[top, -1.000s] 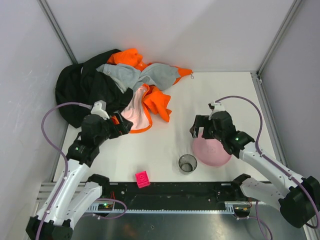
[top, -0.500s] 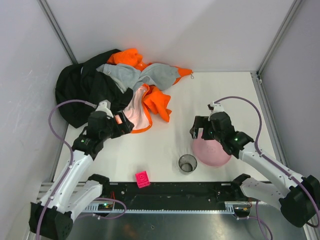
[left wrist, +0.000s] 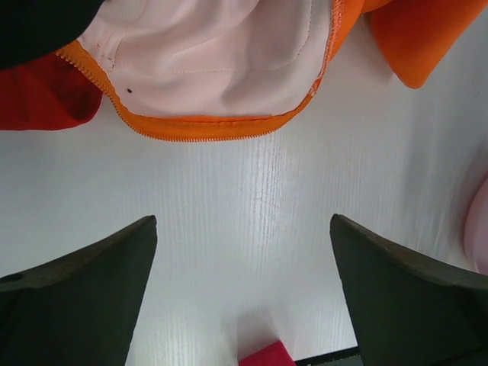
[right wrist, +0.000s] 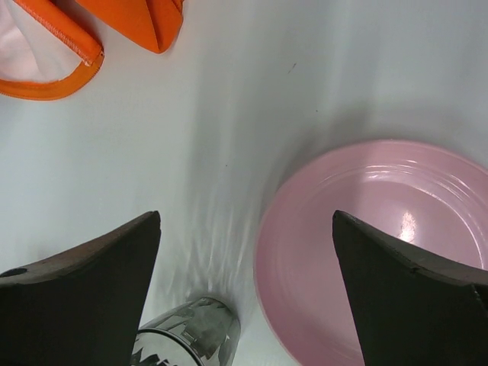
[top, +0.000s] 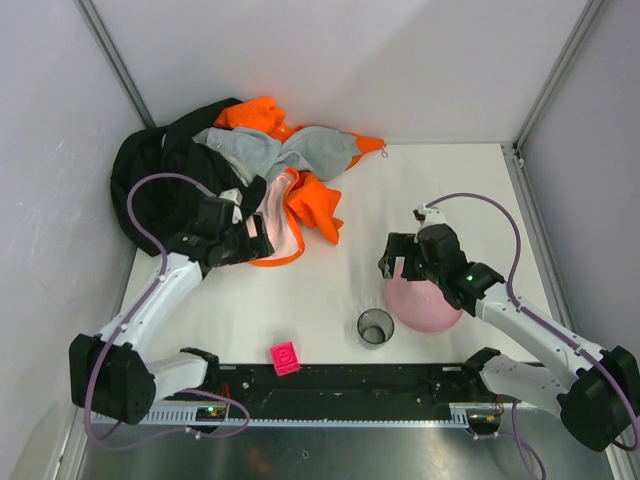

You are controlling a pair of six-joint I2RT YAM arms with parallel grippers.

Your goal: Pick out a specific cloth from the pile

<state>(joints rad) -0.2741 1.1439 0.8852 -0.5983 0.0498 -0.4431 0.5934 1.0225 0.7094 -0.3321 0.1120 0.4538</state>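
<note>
The pile sits at the back left: a big black garment (top: 150, 185), a grey one (top: 270, 150), orange ones (top: 318, 208) and a pale pink cloth with an orange hem (top: 278, 228). In the left wrist view the small red cloth (left wrist: 38, 95) lies at the upper left, tucked under the black garment (left wrist: 34, 23) beside the pink cloth (left wrist: 213, 61). My left gripper (left wrist: 242, 219) is open and empty over bare table just in front of the pile's near edge (top: 252, 240). My right gripper (top: 395, 262) is open and empty, hovering by the pink plate.
A pink plate (top: 428, 305) lies at the front right, also in the right wrist view (right wrist: 381, 244). A clear glass (top: 375, 327) stands beside it. A magenta cube (top: 285, 357) sits near the front edge. Grey walls enclose the table.
My left arm has lowered its gripper at the near edge of the pile. The right arm has stayed put.
</note>
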